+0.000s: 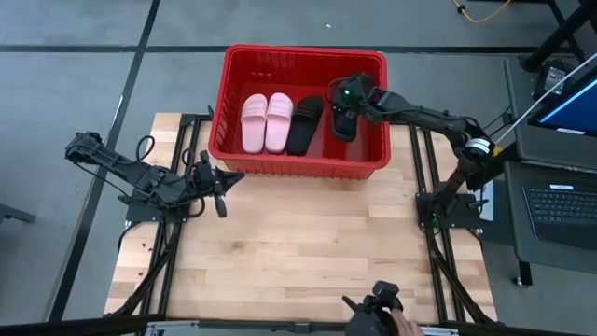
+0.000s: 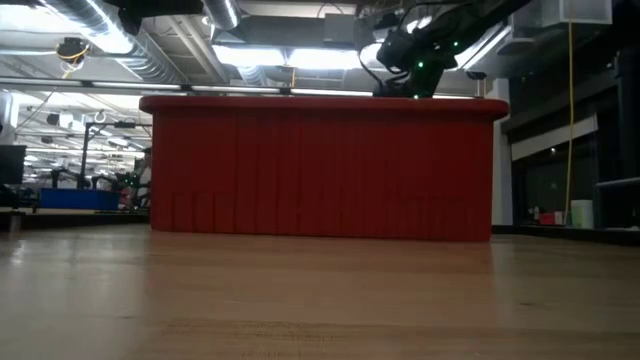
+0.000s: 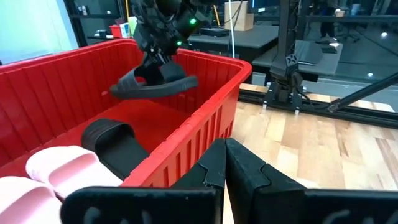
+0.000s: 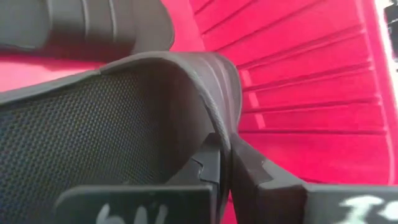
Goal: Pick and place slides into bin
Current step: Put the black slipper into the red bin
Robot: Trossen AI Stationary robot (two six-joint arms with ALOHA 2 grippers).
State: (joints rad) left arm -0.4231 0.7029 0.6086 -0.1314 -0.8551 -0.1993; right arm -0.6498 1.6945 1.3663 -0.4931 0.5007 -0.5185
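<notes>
Wooden slat tabletop point(image 1: 298, 252) supports the red lattice-walled bin point(image 1: 303, 164), containing two pale pink slides point(image 1: 267, 121) and one black slide point(image 1: 303, 124). Right gripper point(image 1: 341, 110) clamps the second black slide point(image 3: 155, 84) above the bin interior. Left gripper point(image 1: 219, 185) is closed beside the bin.

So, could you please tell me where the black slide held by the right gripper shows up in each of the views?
High view: the held black slide hangs over the red bin, toward its right end, in the right gripper.
Low view: not visible; the bin wall hides it.
Left wrist view: upper middle, above the bin floor.
Right wrist view: fills the left foreground.
Shared landmark: the red bin.
</notes>
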